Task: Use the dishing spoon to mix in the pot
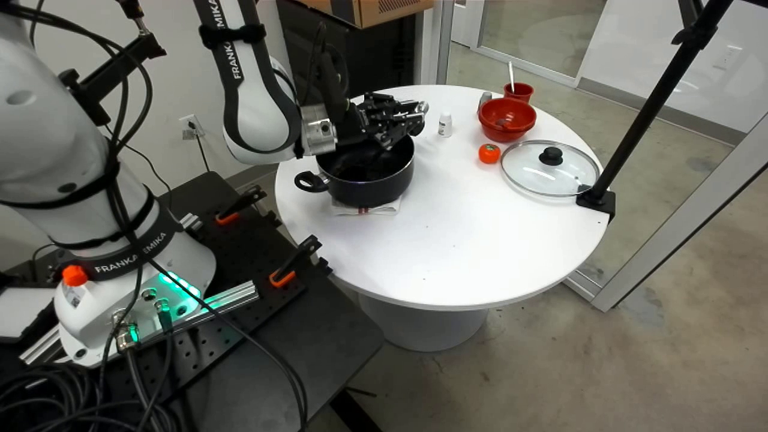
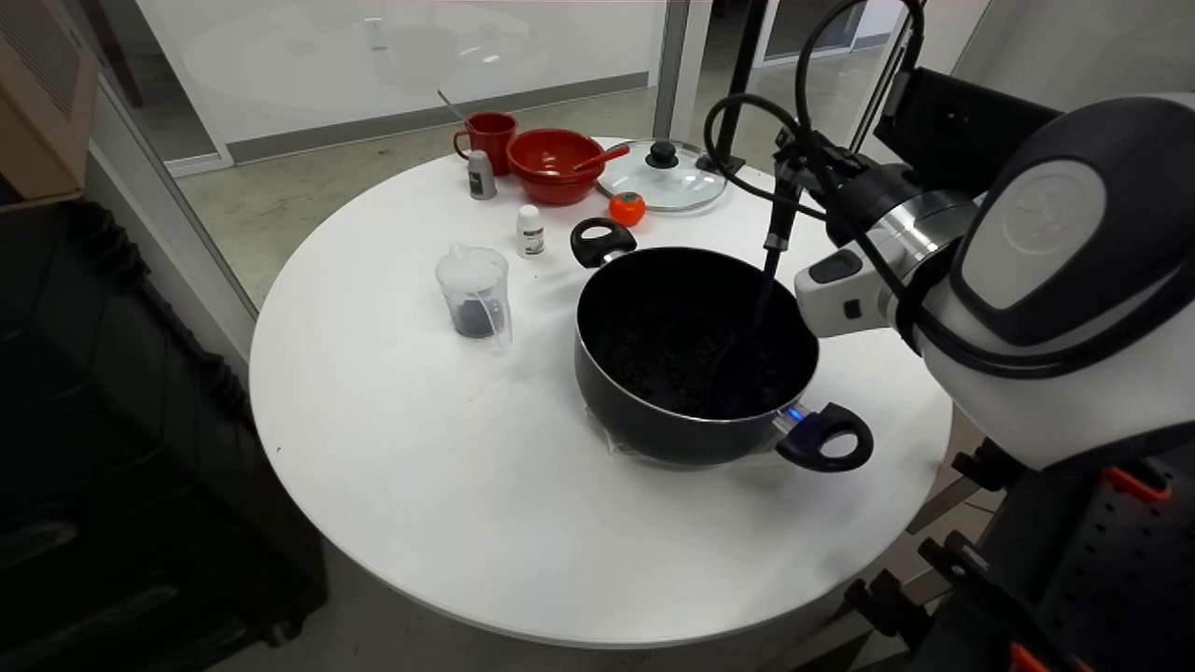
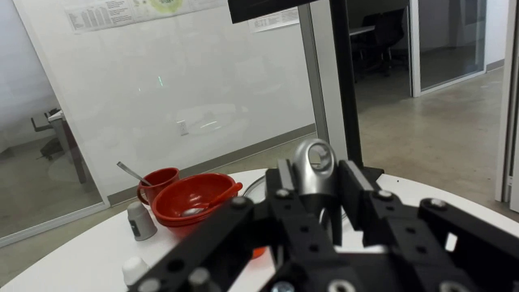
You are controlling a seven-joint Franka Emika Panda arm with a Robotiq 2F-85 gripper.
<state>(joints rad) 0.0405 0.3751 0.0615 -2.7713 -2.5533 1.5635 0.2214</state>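
Observation:
The black pot point(image 1: 372, 189) stands on the round white table, its two side handles showing in an exterior view point(image 2: 653, 425). Small dark bits lie on its bottom. The dark dishing spoon point(image 2: 780, 224) slants down into it, its head low inside near the wall and hard to make out against the black. My gripper point(image 3: 319, 178) is shut on the upper handle, above the pot's rim. In the wrist view the handle's silver looped end point(image 3: 314, 182) sticks up between the fingers point(image 3: 357, 176).
A folded cloth point(image 1: 367, 209) lies under the pot. Around it on the table are a clear measuring cup point(image 2: 473, 280), a white bottle point(image 2: 530, 231), a grey shaker point(image 2: 481, 175), a red mug point(image 2: 491, 140), red bowls point(image 2: 555, 187), a tomato point(image 2: 626, 209) and a glass lid point(image 1: 552, 171).

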